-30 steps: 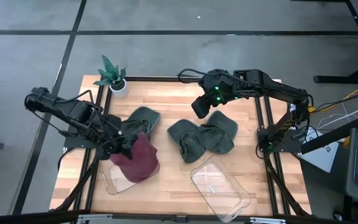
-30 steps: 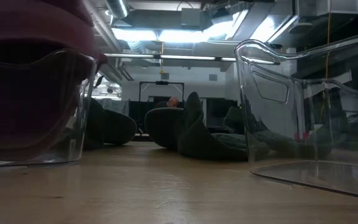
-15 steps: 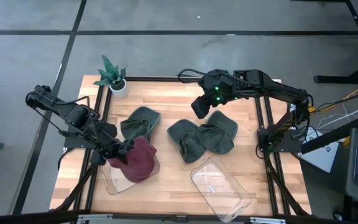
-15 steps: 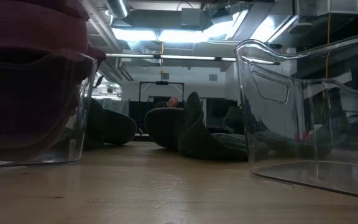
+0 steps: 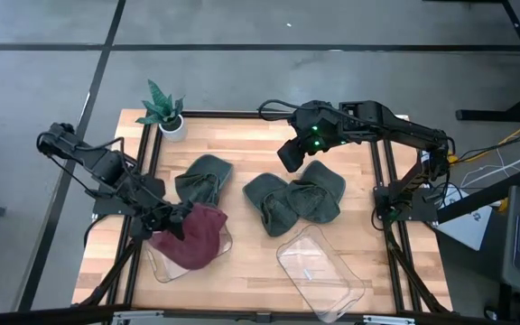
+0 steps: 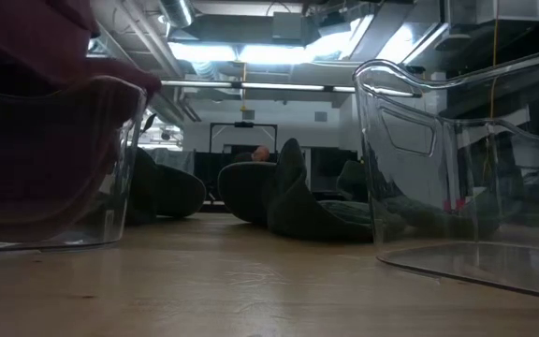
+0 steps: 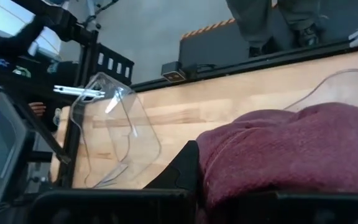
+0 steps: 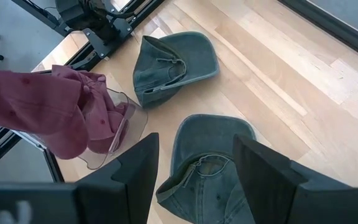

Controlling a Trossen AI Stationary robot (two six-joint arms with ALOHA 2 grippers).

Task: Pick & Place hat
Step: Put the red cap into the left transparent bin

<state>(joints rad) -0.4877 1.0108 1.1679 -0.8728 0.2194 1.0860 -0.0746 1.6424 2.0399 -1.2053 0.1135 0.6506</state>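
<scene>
The left gripper (image 5: 175, 223) sits at the left edge of the table (image 5: 260, 149), its fingers clamped on a maroon hat (image 5: 195, 236). The hat drapes over and partly into a clear plastic bin (image 5: 162, 267) at the near left; from the left wrist camera the maroon fabric (image 7: 291, 149) bulges right against the dark fingers (image 7: 182, 174). In the low view the cloth (image 6: 36, 112) fills the bin and rises above its rim.

Just beyond that bin, farther from the near edge, lies a dark green hat (image 5: 204, 174), apart from the maroon one. To its right, near the table's middle, two more green hats (image 5: 294, 200) lie overlapping each other. A second clear bin (image 5: 319, 273) stands empty-looking at the near right, tilted at an angle to the table edge.

The right gripper (image 5: 289, 155) hangs above the far middle of the table, just beyond the overlapping pair of green hats, fingers (image 8: 135, 171) spread wide and holding nothing. A small potted plant (image 5: 163, 110) stands at the far left corner.
</scene>
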